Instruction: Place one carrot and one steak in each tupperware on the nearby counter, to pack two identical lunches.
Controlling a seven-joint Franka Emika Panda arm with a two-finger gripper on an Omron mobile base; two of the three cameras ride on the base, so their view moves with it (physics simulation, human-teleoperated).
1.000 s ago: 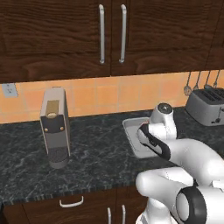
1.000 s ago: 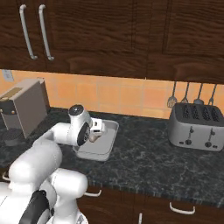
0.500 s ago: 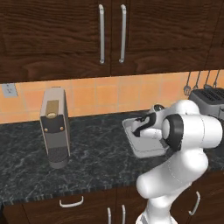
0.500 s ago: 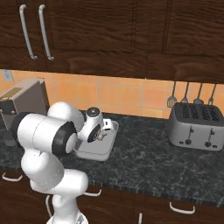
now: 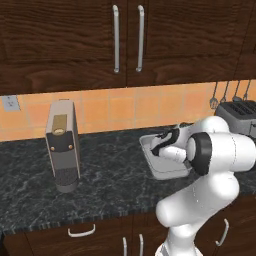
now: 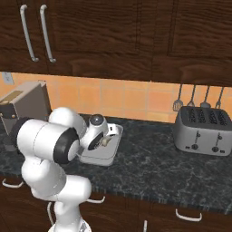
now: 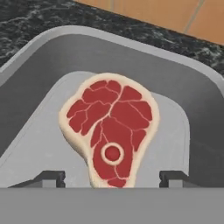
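Leftmost on the counter (image 5: 100,170) stands a grey coffee machine (image 5: 61,146), toward its back edge. Further right, near the back edge, lies a tupperware (image 5: 161,170) with a steak (image 7: 109,131) flat on its floor, red and marbled with a pale rim. Just above it hang the jaws (image 7: 111,177), spread wide with a fingertip (image 7: 52,177) either side of the steak's narrow end, holding nothing. Rightmost, a silver toaster (image 6: 204,130) sits well apart beneath hanging utensils (image 6: 197,97).

steak (image 7: 111,131) on tupperware (image 7: 131,57) floor, rim walls around
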